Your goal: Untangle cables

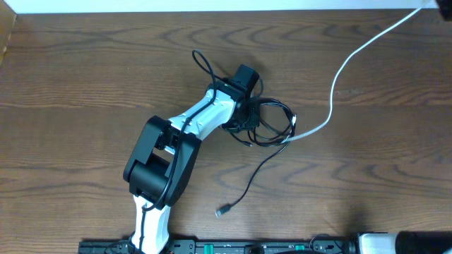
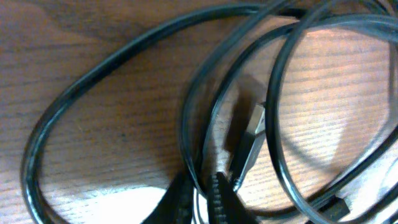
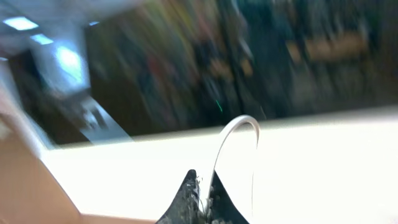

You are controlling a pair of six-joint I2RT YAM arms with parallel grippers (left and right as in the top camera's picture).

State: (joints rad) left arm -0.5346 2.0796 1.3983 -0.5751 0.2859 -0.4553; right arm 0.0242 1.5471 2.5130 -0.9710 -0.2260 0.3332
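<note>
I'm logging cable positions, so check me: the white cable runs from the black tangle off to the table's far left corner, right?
Not quite: the side is wrong. The white cable runs from the black tangle off to the table's far right corner, not the left. The overhead view shows it.

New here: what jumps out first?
The left claw shut on a knot of black cables at the table's middle. A white cable sweeps from that knot to the far right corner, pinched in the right claw. One black plug end trails loose toward the near edge.
</note>
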